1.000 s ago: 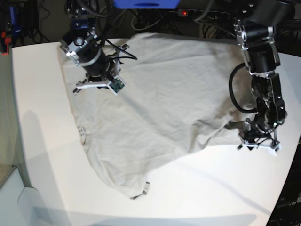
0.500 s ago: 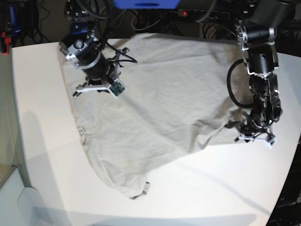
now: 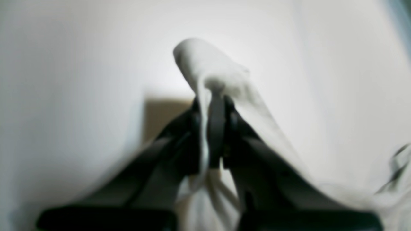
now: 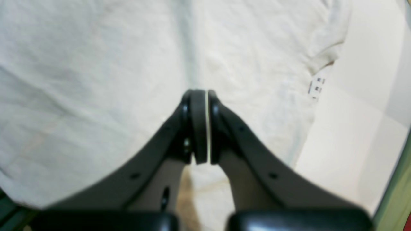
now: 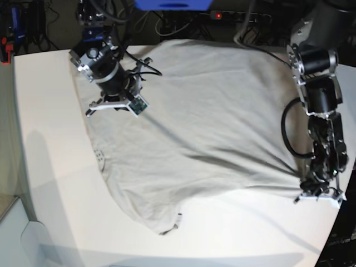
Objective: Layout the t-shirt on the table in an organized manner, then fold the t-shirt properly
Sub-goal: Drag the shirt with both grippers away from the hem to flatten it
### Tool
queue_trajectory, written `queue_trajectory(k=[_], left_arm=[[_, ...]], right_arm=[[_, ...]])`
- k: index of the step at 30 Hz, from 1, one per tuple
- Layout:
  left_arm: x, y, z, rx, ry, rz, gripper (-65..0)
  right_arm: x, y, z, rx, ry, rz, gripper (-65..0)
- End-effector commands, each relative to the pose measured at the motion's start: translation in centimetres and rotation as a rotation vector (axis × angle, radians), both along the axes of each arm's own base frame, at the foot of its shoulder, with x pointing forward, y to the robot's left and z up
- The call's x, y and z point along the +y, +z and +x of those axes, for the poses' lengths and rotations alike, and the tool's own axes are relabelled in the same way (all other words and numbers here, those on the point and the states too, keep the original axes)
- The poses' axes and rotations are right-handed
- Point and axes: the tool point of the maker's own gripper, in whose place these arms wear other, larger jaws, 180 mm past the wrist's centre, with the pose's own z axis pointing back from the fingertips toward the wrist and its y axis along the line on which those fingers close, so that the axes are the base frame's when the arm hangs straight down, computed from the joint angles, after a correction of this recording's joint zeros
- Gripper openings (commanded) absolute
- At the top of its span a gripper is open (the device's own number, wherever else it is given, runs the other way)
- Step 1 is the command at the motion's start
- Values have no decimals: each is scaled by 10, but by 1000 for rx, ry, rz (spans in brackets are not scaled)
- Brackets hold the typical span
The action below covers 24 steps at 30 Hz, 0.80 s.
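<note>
The left pincer was clenched on a bunched edge of the t-shirt near the table's side edge. The shirt lay spread and wrinkled across the table. Farther back, the right pincer stood clenched above the cloth, grasping nothing.

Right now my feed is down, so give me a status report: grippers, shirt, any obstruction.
Left gripper shut on t-shirt edge. Right gripper shut, above the cloth. T-shirt spread but wrinkled on table. No obstruction seen.
</note>
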Motion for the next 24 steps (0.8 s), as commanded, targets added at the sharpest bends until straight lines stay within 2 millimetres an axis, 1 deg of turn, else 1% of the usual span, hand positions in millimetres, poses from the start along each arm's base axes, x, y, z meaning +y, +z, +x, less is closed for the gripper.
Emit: queue_trajectory(k=[1,3,4,8,12,14,15,16,17,18,20,22,23,24], left_arm=[[18,31,11,-66,28,46,-647],[28,48,17,-94,37,65,-647],[31,53,19,-101,41,70,-648],[42,61,18,-113,54,91,-646],[42,53,14,-90,51,87,-645],[43,43,7,-68,50,90,-642],[45,38,2,-57,52,96,-626],[51,33,-4,-40,56,104,-599],[55,29,-9,-24,59,115,-552],[57,24,-13,-4,54,138,-498],[57,17,-19,37,34,193,-370],[62,10,-26,72,29,239,-269],[64,6,-30,89,27,256,-232],[64,3,-34,100,24,267,-216]], right_arm=[[1,11,6,-41,-9,20,-650],[0,10,6,-39,-10,18,-650],[-2,9,5,-38,-7,11,-650],[-3,9,5,-38,-5,7,-650],[-3,9,5,-38,-6,8,-650],[-2,9,5,-38,-3,9,-650],[-2,9,5,-38,-3,9,-650],[-2,9,5,-38,-3,9,-650],[-2,9,5,-38,-5,9,-650],[-2,9,5,-36,-5,9,-650],[-2,9,5,-36,-5,9,-650],[-2,8,4,-35,-5,9,-650],[-2,8,4,-35,-5,9,-650],[-2,8,4,-35,-5,9,-650]])
